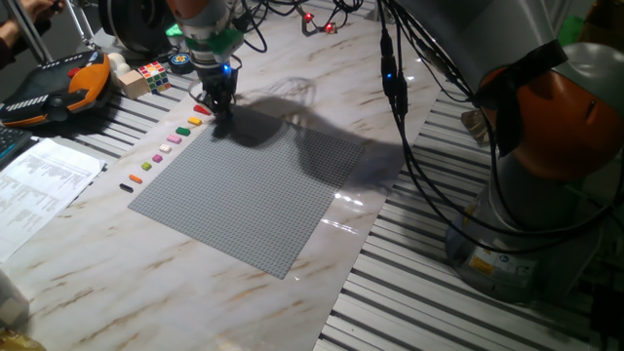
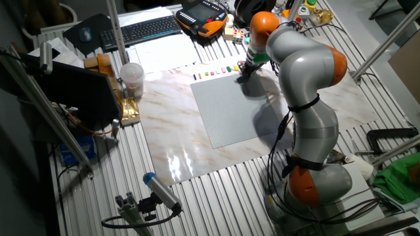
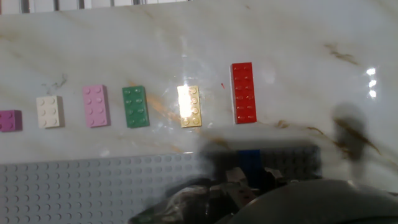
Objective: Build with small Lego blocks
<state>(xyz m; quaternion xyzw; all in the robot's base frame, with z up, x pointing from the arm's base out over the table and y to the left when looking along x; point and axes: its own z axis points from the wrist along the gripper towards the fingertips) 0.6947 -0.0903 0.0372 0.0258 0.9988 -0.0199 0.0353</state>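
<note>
Hand view: blue brick clamped in tool at baseplate edge.

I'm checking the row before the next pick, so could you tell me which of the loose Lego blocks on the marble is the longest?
The red block, at the right end of the row in the hand view, beside the yellow one. It is clearly longer than all the others.
</note>
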